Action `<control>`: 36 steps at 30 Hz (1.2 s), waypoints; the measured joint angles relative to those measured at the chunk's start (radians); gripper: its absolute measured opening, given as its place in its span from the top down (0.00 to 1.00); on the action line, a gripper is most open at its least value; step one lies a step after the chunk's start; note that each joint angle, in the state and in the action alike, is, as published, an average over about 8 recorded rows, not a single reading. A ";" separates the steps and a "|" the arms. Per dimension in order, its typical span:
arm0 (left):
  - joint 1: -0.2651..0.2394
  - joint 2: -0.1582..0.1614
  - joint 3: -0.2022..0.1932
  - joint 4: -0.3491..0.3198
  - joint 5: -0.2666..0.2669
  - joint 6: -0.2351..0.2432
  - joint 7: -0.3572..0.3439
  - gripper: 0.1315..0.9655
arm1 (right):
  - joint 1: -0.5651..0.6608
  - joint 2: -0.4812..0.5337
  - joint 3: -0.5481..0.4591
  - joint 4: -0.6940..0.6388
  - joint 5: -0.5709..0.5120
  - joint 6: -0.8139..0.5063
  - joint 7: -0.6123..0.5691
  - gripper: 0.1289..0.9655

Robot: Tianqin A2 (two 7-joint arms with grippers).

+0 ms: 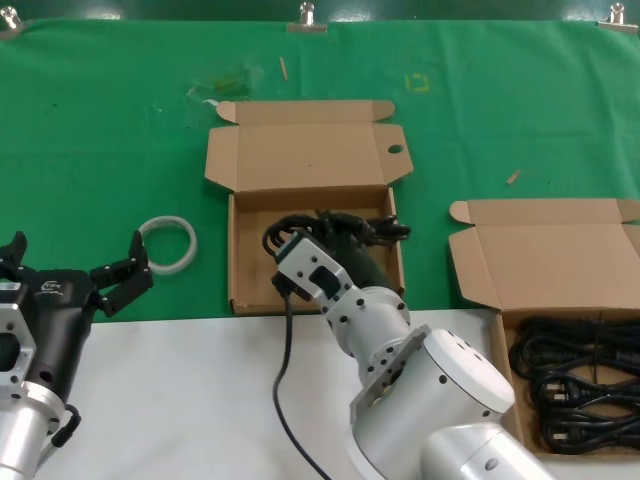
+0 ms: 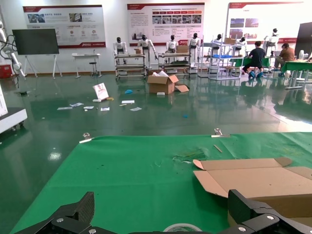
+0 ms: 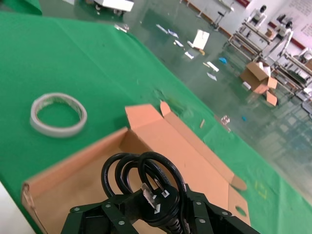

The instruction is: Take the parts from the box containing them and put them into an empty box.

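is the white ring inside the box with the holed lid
No, the white ring lies on the green cloth beside the holed-lid box, outside its wall.

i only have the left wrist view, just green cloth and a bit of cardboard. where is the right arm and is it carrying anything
Observer: The right gripper is over the middle box with the holed lid tab, shut on a coiled black power cable.
Operator: anything else in that box
Observer: None that I can see; the right wrist view shows only bare cardboard floor under the cable.
Operator: how many left in the source box
Observer: The plain-lid box on the robot's right holds several more cable bundles; it runs off the frame, so I cannot count them.
Operator: and my left gripper
Observer: The left gripper is open, near the table's front edge, beside the white ring.
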 joint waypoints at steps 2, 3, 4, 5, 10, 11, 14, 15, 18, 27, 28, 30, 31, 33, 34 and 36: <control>0.000 0.000 0.000 0.000 0.000 0.000 0.000 0.00 | 0.003 0.009 -0.003 -0.006 0.001 0.001 0.007 0.85; 0.000 0.000 0.000 0.000 0.000 0.000 0.000 0.00 | 0.003 0.013 -0.004 -0.008 0.001 0.002 0.009 0.85; 0.000 0.000 0.000 0.000 0.000 0.000 0.000 0.00 | 0.004 0.018 -0.005 -0.009 0.001 0.002 0.010 0.85; 0.000 0.000 0.000 0.000 0.000 0.000 0.000 0.00 | 0.004 0.022 -0.005 -0.009 0.001 0.003 0.011 0.85; 0.000 0.000 0.000 0.000 0.000 0.000 0.000 0.00 | 0.004 0.044 -0.005 -0.010 0.001 0.003 0.012 0.85; 0.000 0.000 0.000 0.000 0.000 0.000 0.000 0.00 | 0.004 0.048 -0.005 -0.010 0.001 0.003 0.012 0.85; 0.000 0.000 0.000 0.000 0.000 0.000 0.000 0.00 | 0.004 0.059 -0.005 -0.010 0.001 0.003 0.012 0.85; 0.000 0.000 0.000 0.000 0.000 0.000 0.000 0.00 | 0.004 0.063 -0.005 -0.010 0.001 0.003 0.012 0.85; 0.000 0.000 0.000 0.000 0.000 0.000 0.000 0.00 | 0.005 0.070 -0.005 -0.010 0.001 0.003 0.012 0.85; 0.000 0.000 0.000 0.000 0.000 0.000 0.000 0.00 | 0.005 0.073 -0.005 -0.010 0.001 0.003 0.012 0.65; 0.000 0.000 0.000 0.000 0.000 0.000 0.000 0.00 | 0.005 0.073 -0.005 -0.010 0.001 0.003 0.012 0.65; 0.000 0.000 0.000 0.000 0.000 0.000 0.000 0.00 | 0.005 0.073 -0.005 -0.010 0.001 0.003 0.012 0.60; 0.000 0.000 0.000 0.000 0.000 0.000 0.000 0.00 | 0.004 0.073 -0.005 -0.010 0.001 0.003 0.012 0.57; 0.000 0.000 0.000 0.000 0.000 0.000 0.000 0.00 | 0.004 0.073 -0.005 -0.010 0.001 0.003 0.012 0.52; 0.000 0.000 0.000 0.000 0.000 0.000 0.000 0.00 | 0.004 0.073 -0.005 -0.010 0.001 0.003 0.012 0.49; 0.000 0.000 0.000 0.000 0.000 0.000 0.000 0.00 | 0.004 0.073 -0.005 -0.010 0.001 0.003 0.012 0.44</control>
